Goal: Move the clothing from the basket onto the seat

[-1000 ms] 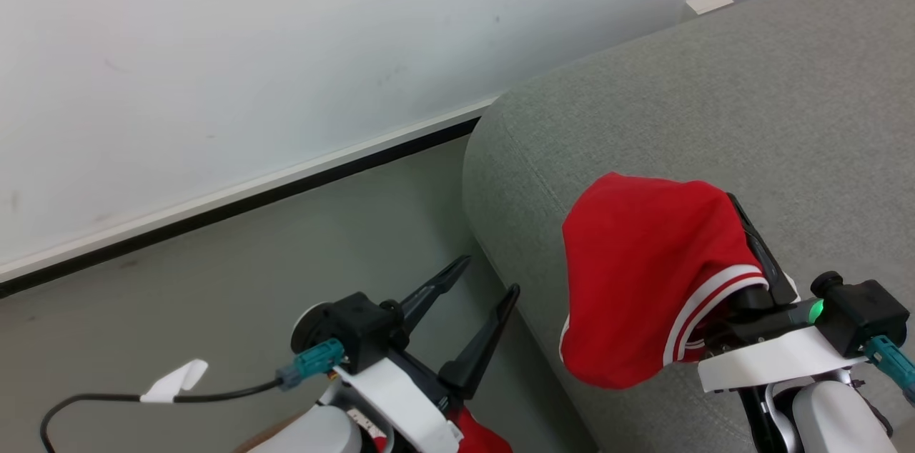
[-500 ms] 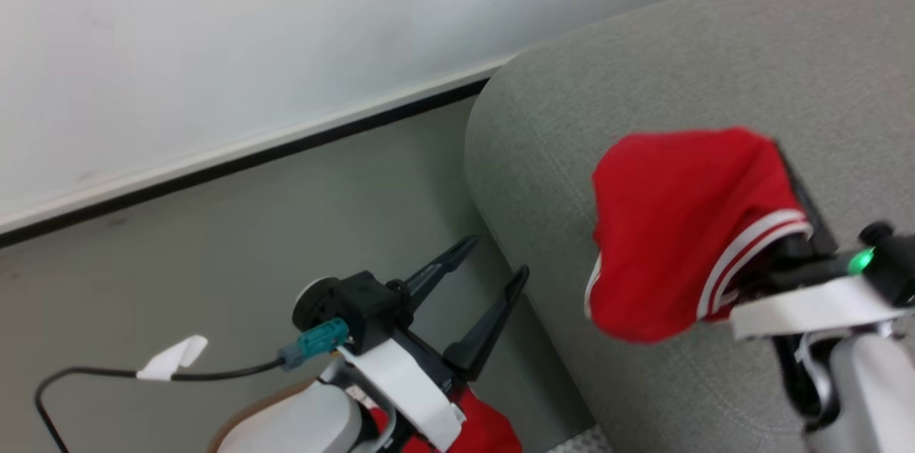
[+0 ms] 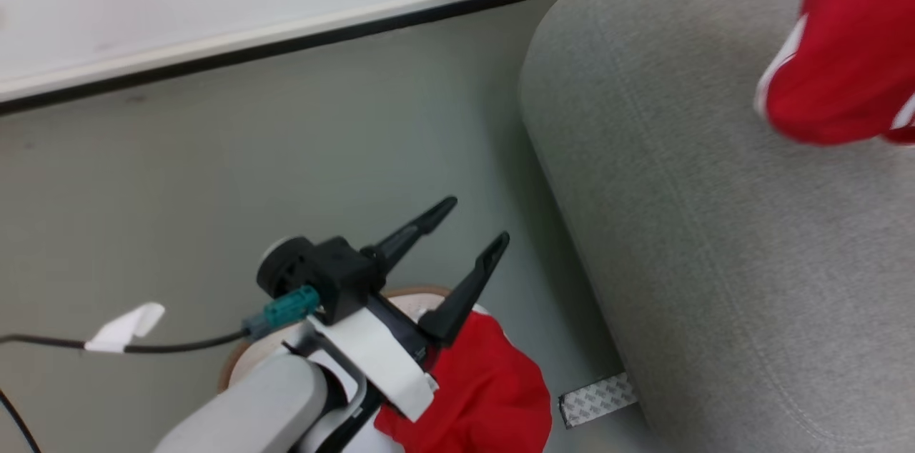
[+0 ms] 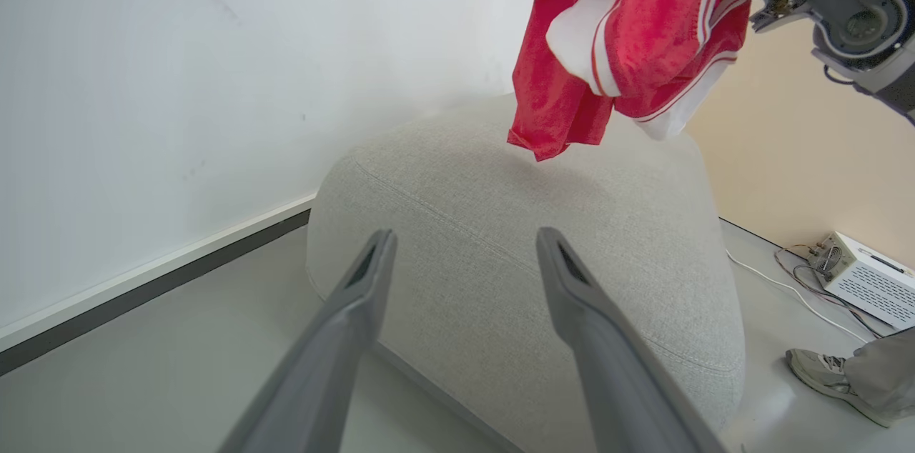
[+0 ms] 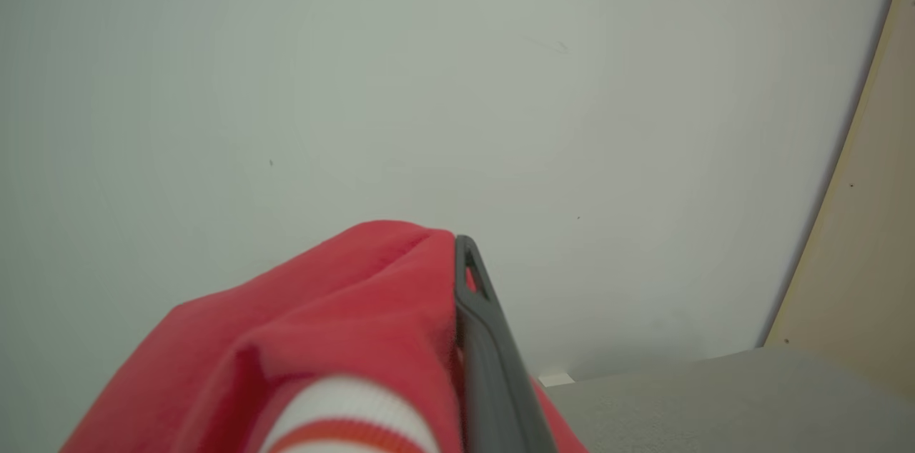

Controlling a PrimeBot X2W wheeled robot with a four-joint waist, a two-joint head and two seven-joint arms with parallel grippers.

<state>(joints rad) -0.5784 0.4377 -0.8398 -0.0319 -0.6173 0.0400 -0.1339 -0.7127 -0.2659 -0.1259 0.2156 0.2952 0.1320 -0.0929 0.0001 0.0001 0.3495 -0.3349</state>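
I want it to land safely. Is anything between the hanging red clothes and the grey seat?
Nothing. In the left wrist view the red clothes hang over the seat, with bare grey cushion beneath.

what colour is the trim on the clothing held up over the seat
White stripes and edging on the red clothing; clearest in the left wrist view.

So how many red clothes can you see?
2. One red garment hangs above the seat; the other red garment lies at the basket. More may be hidden.
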